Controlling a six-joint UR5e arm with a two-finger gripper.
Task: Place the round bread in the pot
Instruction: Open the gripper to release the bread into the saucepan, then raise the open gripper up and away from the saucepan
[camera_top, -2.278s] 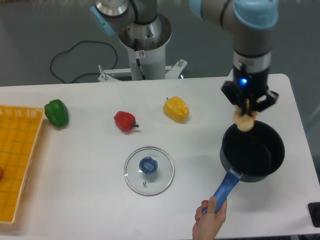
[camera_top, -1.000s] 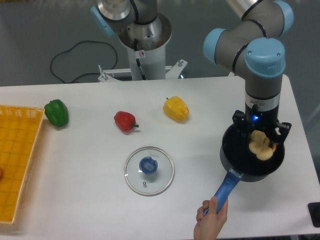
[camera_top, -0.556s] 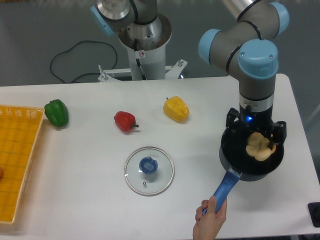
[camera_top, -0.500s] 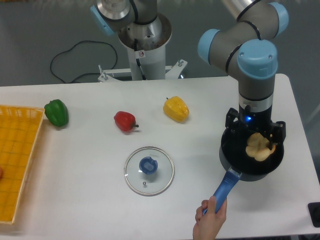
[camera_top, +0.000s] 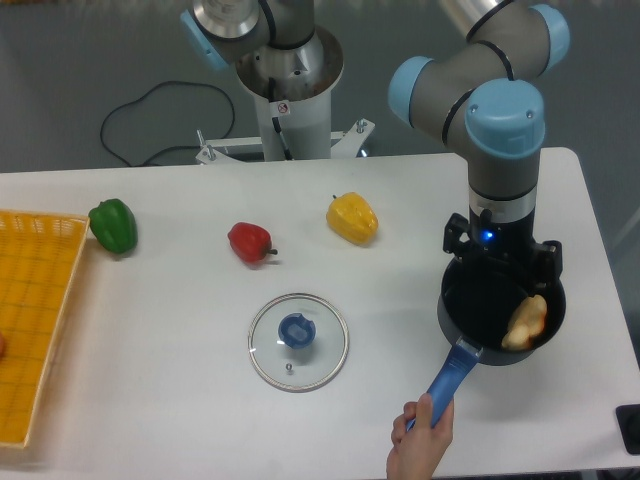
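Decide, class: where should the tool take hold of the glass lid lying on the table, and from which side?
Grip the blue knob at the centre of the glass lid, coming straight down from above. The lid lies flat on the table with its thin rim flush, so the raised knob is the only part that two fingers could close around.

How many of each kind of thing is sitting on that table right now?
Peppers: 3 – green, red, yellow
Bread roll: 1, inside the pot
Pot: 1
Glass lid: 1
Yellow basket: 1
Total: 7
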